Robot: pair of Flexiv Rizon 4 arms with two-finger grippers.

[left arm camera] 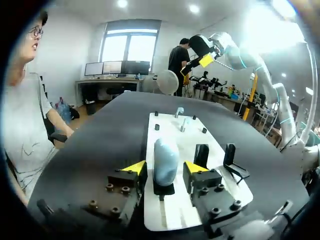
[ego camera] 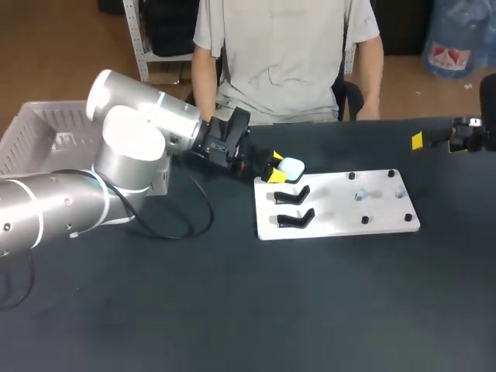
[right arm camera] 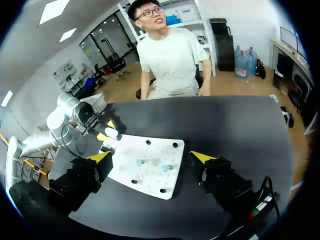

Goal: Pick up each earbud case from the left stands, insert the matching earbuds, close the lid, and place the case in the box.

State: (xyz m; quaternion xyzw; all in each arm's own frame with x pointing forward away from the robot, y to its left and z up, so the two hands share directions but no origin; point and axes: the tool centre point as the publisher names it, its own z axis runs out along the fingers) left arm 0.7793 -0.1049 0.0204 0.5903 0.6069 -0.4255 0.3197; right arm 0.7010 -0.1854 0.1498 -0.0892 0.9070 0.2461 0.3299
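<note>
Left claw (left arm camera: 165, 169) is closed on the pale blue oval earbud case (left arm camera: 165, 156) on its black stand (left arm camera: 163, 189). Right claw (right arm camera: 150, 161) is wide.

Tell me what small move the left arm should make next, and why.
Probably lift the earbud case with the left gripper. In the left wrist view the case sits on its stand between the yellow tips, so it seems gripped but not yet lifted.
</note>
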